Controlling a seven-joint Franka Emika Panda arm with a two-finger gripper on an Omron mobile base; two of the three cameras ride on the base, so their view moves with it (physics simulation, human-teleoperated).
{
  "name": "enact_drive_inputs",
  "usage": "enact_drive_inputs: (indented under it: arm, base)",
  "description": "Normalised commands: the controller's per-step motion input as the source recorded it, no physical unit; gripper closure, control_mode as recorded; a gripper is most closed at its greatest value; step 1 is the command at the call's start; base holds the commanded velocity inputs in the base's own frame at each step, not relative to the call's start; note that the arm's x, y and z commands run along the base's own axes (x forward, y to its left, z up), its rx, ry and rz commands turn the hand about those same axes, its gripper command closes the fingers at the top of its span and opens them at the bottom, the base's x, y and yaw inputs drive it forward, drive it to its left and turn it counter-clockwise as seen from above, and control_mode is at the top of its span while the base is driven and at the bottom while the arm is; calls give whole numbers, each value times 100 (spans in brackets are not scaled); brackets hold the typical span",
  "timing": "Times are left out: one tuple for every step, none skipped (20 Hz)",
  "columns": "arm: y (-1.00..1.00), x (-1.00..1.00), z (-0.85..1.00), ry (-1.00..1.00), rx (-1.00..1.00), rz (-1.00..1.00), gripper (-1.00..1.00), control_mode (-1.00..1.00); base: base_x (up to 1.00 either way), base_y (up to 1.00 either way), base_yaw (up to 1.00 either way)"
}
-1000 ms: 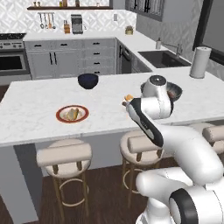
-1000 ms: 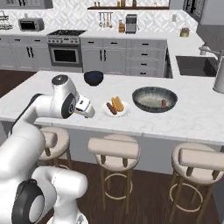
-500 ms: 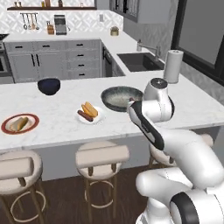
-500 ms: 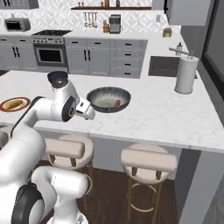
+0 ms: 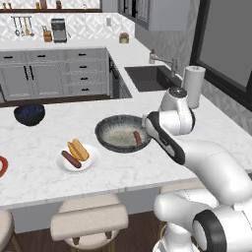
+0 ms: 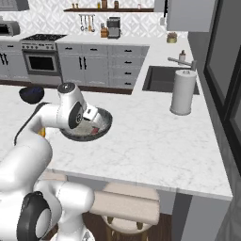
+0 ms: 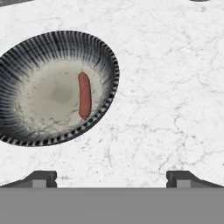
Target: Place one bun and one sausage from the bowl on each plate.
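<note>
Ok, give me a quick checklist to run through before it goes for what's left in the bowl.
1. Gripper open and holding nothing: ok.
2. Sausage in the bowl, lying alone on the pale inside: ok.
3. Bun in the bowl: not ok, there is none.
4. Gripper over the sausage: not ok, in the hand view the bowl sits off toward the upper left and the fingertips are over bare counter.
5. White plate has one bun and one sausage: ok.
6. Red-rimmed plate contents: cannot tell, cut off at the edge.
</note>
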Motion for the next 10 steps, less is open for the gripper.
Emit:
enact_drive_inputs:
  arm:
    - [66, 100, 0, 20, -2, 20, -100, -100]
    - [89, 100, -9, 37, -11, 21, -100, -100]
    - [97, 100, -16, 45, -14, 18, -100, -100]
    - [100, 100, -16, 49, -14, 16, -100, -100]
    - [98, 100, -30, 51, -16, 16, -100, -100]
    - [87, 100, -36, 44, -10, 17, -100, -100]
    - [54, 89, -46, 33, -3, 18, -100, -100]
    - [21, 73, -71, 19, -1, 16, -100, -100]
    - [0, 89, -93, 18, 0, 13, -100, -100]
    - [-4, 89, -88, 12, -1, 10, -100, -100]
  base:
    - [0, 0, 0]
    - [0, 0, 0]
    - [0, 0, 0]
    - [0, 0, 0]
    - [0, 0, 0]
    - [0, 0, 0]
    - [0, 0, 0]
    - [0, 0, 0]
    - [0, 0, 0]
    - [0, 0, 0]
